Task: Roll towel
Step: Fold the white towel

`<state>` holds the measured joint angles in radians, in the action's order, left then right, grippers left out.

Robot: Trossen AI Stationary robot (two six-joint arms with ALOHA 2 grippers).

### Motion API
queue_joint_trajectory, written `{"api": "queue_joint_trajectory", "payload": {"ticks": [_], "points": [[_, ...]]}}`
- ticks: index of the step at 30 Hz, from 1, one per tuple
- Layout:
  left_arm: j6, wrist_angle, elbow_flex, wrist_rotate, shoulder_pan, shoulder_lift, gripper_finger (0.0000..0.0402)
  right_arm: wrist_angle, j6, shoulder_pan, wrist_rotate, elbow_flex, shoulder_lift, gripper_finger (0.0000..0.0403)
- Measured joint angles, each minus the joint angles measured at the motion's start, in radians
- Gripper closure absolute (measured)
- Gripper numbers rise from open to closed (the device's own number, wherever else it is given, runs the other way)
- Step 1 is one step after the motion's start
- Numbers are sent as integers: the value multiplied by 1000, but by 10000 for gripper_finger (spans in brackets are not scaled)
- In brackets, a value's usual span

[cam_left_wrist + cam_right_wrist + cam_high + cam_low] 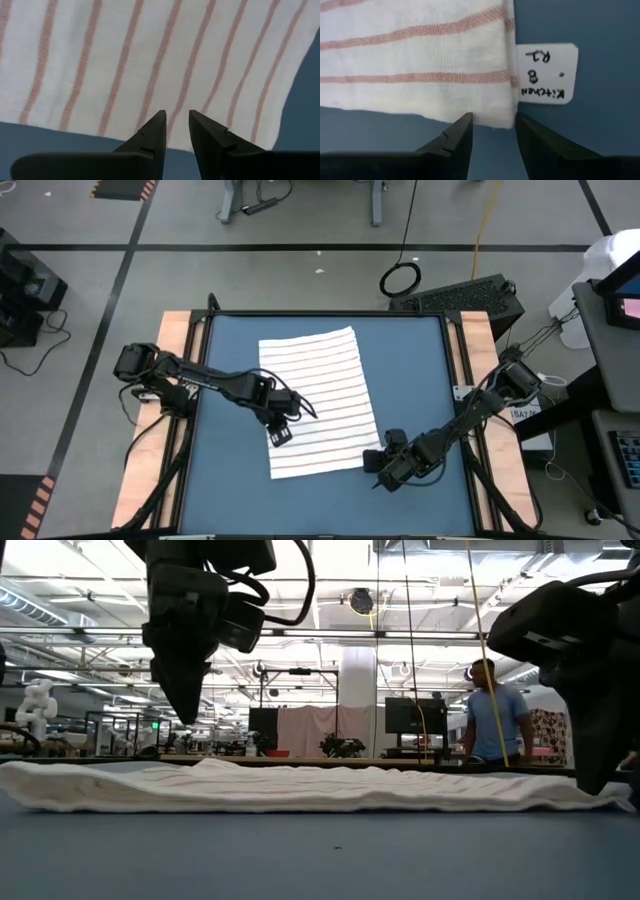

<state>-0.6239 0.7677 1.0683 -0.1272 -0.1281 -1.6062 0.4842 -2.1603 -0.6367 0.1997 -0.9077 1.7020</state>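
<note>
Pinching only the near hem could fail: the towel [315, 402] is thin and lies flat on the blue table [420, 380], so fingertips may skid over it or snag the white tag [547, 74]. The right gripper [492, 131] hovers at the near right corner, jaws apart and empty. The left gripper [176, 129] hangs above the near left edge, narrowly parted, holding nothing.

The striped white towel [315, 402] lies flat (unrolled) mid-table.
</note>
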Motion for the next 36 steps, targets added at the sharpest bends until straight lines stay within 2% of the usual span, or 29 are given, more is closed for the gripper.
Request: {"api": "queue_joint_trajectory", "payload": {"ticks": [9, 22, 26, 32, 36], "points": [[-49, 0, 0, 1, -18, 0, 314, 14, -6, 0, 0, 0, -2, 261], [-43, -1, 0, 0, -21, 0, 314, -8, 3, 28, 6, -2, 25, 266], [-43, -1, 0, 0, -21, 0, 314, -1, 1, 28, 10, -2, 26, 299], [-42, -4, 0, 8, -21, 0, 314, -2, 7, 26, 45, 0, 29, 388], [-42, -4, 0, 9, -21, 0, 314, -11, 8, 28, 63, 0, 30, 386]]}}
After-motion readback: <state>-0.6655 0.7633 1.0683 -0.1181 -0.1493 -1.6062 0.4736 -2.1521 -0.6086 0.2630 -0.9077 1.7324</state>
